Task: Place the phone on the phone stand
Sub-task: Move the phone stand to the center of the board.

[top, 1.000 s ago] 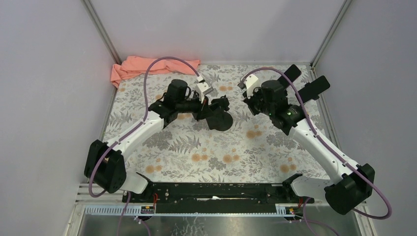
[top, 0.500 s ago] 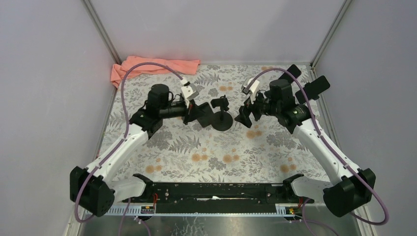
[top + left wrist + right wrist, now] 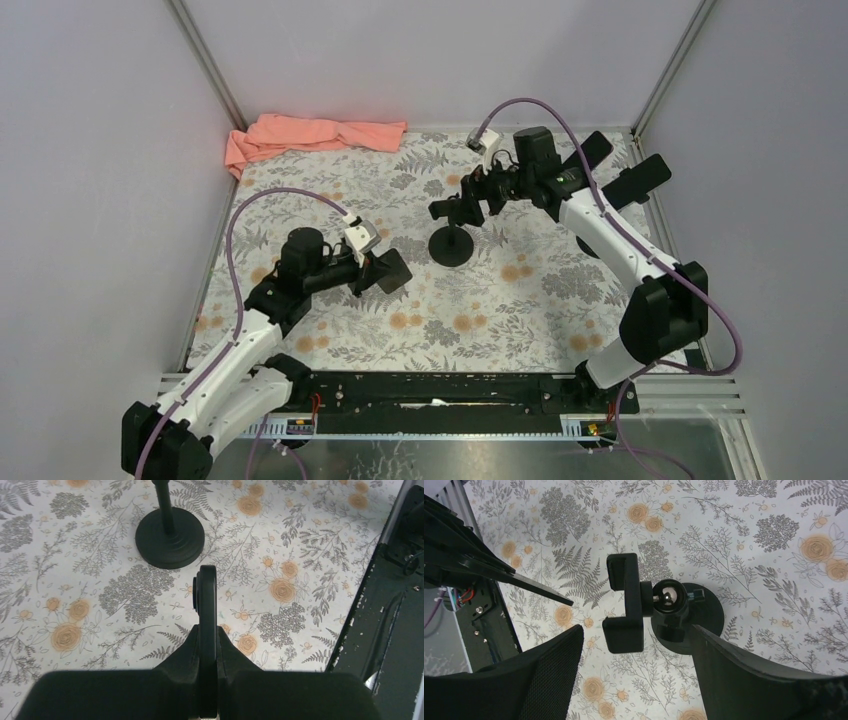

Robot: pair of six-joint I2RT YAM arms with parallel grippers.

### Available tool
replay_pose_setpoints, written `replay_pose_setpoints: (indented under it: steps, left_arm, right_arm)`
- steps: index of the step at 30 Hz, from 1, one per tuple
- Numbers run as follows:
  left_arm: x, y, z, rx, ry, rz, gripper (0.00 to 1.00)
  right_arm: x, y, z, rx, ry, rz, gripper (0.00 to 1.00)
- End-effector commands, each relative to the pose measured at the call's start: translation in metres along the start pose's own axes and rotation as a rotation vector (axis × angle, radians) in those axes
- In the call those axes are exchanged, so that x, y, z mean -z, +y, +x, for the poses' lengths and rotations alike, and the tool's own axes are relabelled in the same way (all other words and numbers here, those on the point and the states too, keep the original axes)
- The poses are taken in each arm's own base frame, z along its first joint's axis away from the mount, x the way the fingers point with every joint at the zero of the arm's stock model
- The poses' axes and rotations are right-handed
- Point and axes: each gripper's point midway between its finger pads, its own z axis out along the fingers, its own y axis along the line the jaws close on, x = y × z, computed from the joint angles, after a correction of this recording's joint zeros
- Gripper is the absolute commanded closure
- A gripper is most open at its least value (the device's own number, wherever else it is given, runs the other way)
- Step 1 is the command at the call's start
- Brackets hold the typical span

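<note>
The phone (image 3: pixel 392 270) is a black slab, seen edge-on in the left wrist view (image 3: pixel 207 600). My left gripper (image 3: pixel 380 272) (image 3: pixel 207 630) is shut on it, left of and nearer than the phone stand and held above the cloth. The black phone stand has a round base (image 3: pixel 451 247) (image 3: pixel 170 537) (image 3: pixel 706 615), a ball joint (image 3: pixel 667 597) and an empty clamp (image 3: pixel 447 208) (image 3: pixel 624 602). My right gripper (image 3: pixel 478 190) (image 3: pixel 638 632) hangs open just above the stand's top, its fingers (image 3: pixel 539 675) on either side of the clamp and touching nothing.
A pink cloth (image 3: pixel 315 134) lies bunched at the back left corner. Two black flat objects (image 3: pixel 640 180) sit by the right wall. The floral table cover (image 3: pixel 520 300) ends at the black base rail (image 3: pixel 440 385) in front. Grey walls stand on three sides.
My left arm pulled back toward the near left with the phone, away from the stand. My right arm swung over the stand's top and its jaws opened.
</note>
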Motion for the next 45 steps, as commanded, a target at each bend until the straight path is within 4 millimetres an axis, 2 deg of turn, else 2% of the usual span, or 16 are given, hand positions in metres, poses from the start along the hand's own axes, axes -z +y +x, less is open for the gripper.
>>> replay_pose_setpoints:
  steps: [1, 3, 4, 7, 10, 12, 15, 21, 25, 28, 32, 37, 41, 45]
  left_arm:
    - [0.002, 0.014, -0.031, -0.066, -0.096, -0.065, 1.00]
    - [0.001, 0.014, -0.029, -0.061, -0.087, -0.065, 1.00]
    - [0.001, 0.014, -0.029, -0.060, -0.086, -0.064, 1.00]
    - [0.003, 0.013, -0.029, -0.066, -0.094, -0.064, 1.00]
    - [0.003, 0.011, -0.029, -0.069, -0.096, -0.053, 1.00]
    - [0.002, 0.009, -0.030, -0.067, -0.099, -0.040, 1.00]
    - [-0.001, 0.001, -0.030, -0.055, -0.109, 0.010, 1.00]
    - [-0.013, -0.018, -0.033, -0.010, -0.125, 0.167, 1.00]
    - [-0.017, -0.024, -0.039, -0.014, -0.162, 0.220, 1.00]
    - [-0.019, -0.029, -0.040, 0.004, -0.175, 0.256, 1.00]
    - [-0.024, -0.029, -0.031, 0.026, -0.150, 0.263, 1.00]
    - [-0.028, -0.041, -0.018, 0.027, -0.093, 0.273, 1.00]
    - [-0.019, -0.047, -0.027, -0.006, -0.105, 0.268, 1.00]
    - [0.003, -0.067, -0.048, -0.034, -0.138, 0.331, 1.00]
  right_arm:
    - [-0.008, 0.010, -0.019, -0.023, -0.028, -0.034, 0.18]
    - [-0.013, 0.008, -0.018, -0.029, -0.018, -0.025, 0.21]
    - [-0.014, 0.006, -0.016, -0.037, -0.012, -0.018, 0.25]
    - [-0.016, 0.001, -0.016, -0.039, -0.007, 0.000, 0.48]
    - [-0.011, 0.005, -0.017, -0.030, -0.016, -0.015, 0.73]
    - [-0.006, 0.010, -0.019, -0.031, -0.025, -0.039, 0.83]
    - [0.003, 0.024, -0.018, -0.045, -0.030, -0.118, 0.91]
    - [0.012, 0.064, 0.002, -0.161, 0.058, -0.362, 0.96]
    - [0.016, 0.083, 0.017, -0.220, 0.080, -0.484, 0.99]
    - [0.017, 0.087, 0.025, -0.227, 0.088, -0.512, 0.99]
    - [0.017, 0.089, 0.036, -0.219, 0.095, -0.530, 0.99]
    - [0.025, 0.093, 0.041, -0.043, 0.093, -0.467, 0.99]
    - [0.033, 0.102, 0.044, 0.080, 0.085, -0.442, 0.99]
    - [0.029, 0.113, 0.059, 0.033, 0.113, -0.486, 0.99]
